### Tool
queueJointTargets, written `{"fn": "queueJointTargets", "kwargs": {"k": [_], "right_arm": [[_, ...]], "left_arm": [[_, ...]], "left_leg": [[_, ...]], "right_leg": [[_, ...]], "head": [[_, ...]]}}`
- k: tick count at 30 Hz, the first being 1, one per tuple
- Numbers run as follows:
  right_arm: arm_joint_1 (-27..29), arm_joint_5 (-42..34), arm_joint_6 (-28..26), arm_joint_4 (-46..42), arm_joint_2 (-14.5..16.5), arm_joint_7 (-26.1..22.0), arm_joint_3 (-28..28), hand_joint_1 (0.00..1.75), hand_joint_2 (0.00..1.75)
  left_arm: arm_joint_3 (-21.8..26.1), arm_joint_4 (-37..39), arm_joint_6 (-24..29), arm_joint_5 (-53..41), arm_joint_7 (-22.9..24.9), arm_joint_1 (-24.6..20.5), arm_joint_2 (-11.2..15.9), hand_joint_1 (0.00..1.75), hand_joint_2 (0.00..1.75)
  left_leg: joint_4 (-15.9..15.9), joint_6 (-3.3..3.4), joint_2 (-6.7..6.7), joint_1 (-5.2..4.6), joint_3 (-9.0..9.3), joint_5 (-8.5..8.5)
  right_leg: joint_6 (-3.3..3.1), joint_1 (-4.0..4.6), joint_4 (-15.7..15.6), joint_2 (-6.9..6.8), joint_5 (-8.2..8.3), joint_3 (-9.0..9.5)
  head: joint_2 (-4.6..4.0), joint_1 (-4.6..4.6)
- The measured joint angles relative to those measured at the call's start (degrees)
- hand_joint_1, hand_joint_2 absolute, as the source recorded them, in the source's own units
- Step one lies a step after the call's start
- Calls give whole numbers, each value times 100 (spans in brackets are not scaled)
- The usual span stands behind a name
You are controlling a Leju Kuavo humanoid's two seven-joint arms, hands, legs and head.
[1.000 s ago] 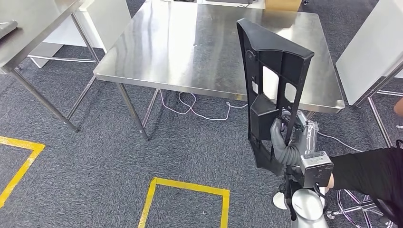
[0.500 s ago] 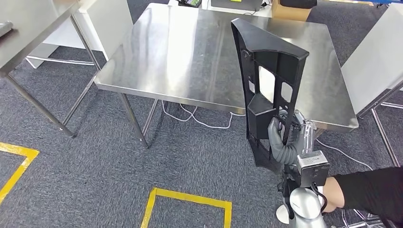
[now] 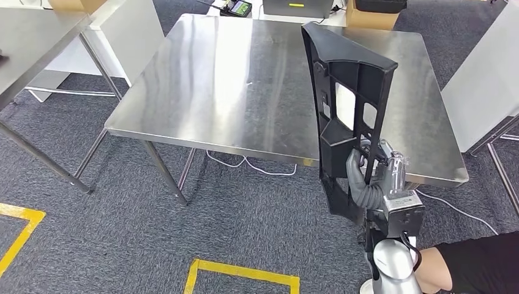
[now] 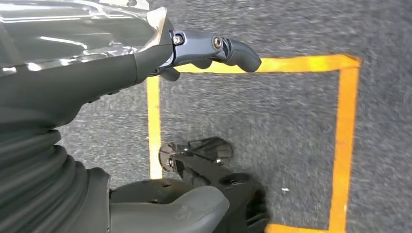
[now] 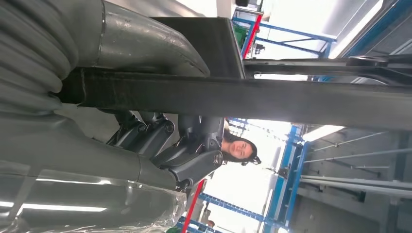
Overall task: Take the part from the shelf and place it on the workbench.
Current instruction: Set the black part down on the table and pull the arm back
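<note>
No legible text, label, brand, number or sign on any surface in these views.

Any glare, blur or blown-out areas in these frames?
Head view: sharp, with soft ceiling-light streaks on the steel workbench. Left wrist view: carpet and yellow floor tape motion-blurred, left robot hand sharper. Right wrist view: background windows blown out, black part dark in the right robot hand.

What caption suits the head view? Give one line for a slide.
Right robot hand holds the tall black part upright before the steel workbench.
</note>
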Motion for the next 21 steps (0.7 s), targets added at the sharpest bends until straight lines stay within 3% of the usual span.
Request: {"fn": "queueJointTargets", "kwargs": {"k": [2, 3, 4, 6, 8, 9, 10, 12, 13, 14, 15, 17, 18, 19, 20, 21], "right_arm": [[23, 38, -28, 0, 9, -4, 1, 175, 175], [38, 61, -34, 0, 14, -5, 2, 175, 175], [50, 89, -40, 0, 20, -5, 9, 175, 175], [62, 148, -54, -1, 39, -6, 39, 175, 175], [65, 212, -71, -3, 72, 10, 74, 175, 175], [66, 242, -81, -6, 92, 21, 87, 175, 175], [65, 267, -96, -16, 111, 35, 100, 175, 175], [52, 318, -124, -46, 133, 57, 122, 175, 175], [33, 358, -137, -61, 141, 69, 132, 175, 175], [14, 410, -144, -70, 155, 88, 140, 175, 175], [3, 470, -150, -78, 173, 107, 152, 175, 175], [-4, 584, -145, -90, 213, 162, 189, 175, 175], [-8, 634, -136, -93, 228, 192, 209, 175, 175], [-25, 677, -127, -94, 244, 224, 226, 175, 175], [-54, 714, -119, -94, 259, 254, 240, 175, 175], [-86, 758, -115, -93, 275, 281, 253, 175, 175]], "left_arm": [[3, 0, -1, 1, 1, 17, -1, 0, 175], [6, 0, -1, 3, 2, 29, -1, 0, 175], [9, 0, -3, 9, 2, 39, 1, 0, 175], [16, 0, -10, 26, 5, 62, 12, 0, 175], [23, -1, -21, 39, 12, 77, 34, 0, 175], [26, -2, -29, 42, 16, 83, 44, 0, 175], [28, -3, -37, 43, 20, 82, 45, 0, 175], [34, -5, -54, 44, 27, 87, 33, 0, 175], [41, -7, -63, 44, 39, 84, 28, 0, 175], [49, -9, -76, 46, 58, 75, 26, 0, 175], [58, -10, -92, 52, 82, 65, 28, 0, 175], [86, -11, -114, 86, 129, 56, 28, 0, 175], [108, -11, -116, 111, 144, 61, 28, 0, 175], [130, -11, -113, 136, 152, 68, 26, 0, 175], [149, -11, -109, 155, 156, 73, 23, 0, 175], [161, -11, -105, 168, 157, 80, 20, 0, 175]], "left_leg": [[491, -34, 0, 15, -519, -190], [493, -28, 0, 16, -670, -166], [314, -6, 1, 12, -729, -16], [-371, 92, 0, -30, -676, 619], [-864, 194, -3, -102, -595, 1060], [-979, 232, -14, -131, -566, 1120], [-1050, 261, -14, -140, -507, 1074], [-1202, 320, -26, -118, -290, 1079], [-1241, 343, -25, -103, -175, 1071], [-1265, 352, -36, -92, -86, 1059], [-1271, 355, -43, -94, -37, 1018], [-1272, 354, -67, -95, 49, 908], [-1272, 350, -79, -97, 116, 846], [-1272, 345, -86, -97, 200, 780], [-1272, 335, -92, -97, 293, 709], [-1275, 319, -98, -99, 367, 636]], "right_leg": [[3, 5, 0, 25, -111, 114], [8, 6, 0, 36, -175, 192], [16, 7, -2, 44, -243, 282], [41, 9, -12, 52, -384, 451], [100, 16, -75, 69, -498, 543], [141, 29, -89, 76, -513, 601], [194, 45, -131, 83, -506, 670], [273, 76, -122, 79, -504, 793], [309, 71, 22, 78, -492, 727], [329, 65, 313, 74, -498, 547], [328, 54, 686, 71, -541, 284], [270, 48, 1236, 69, -804, -278], [249, 46, 1263, 69, -926, -447], [274, 44, 1116, 68, -923, -522], [350, 39, 819, 65, -755, -520], [431, 30, 506, 53, -418, -473]], "head": [[0, 0], [0, -1], [0, -1], [0, 0], [0, 0], [0, -1], [0, 0], [-1, 7], [-1, 20], [-1, 29], [-1, 44], [0, 48], [0, 48], [0, 49], [0, 50], [0, 49]]}}
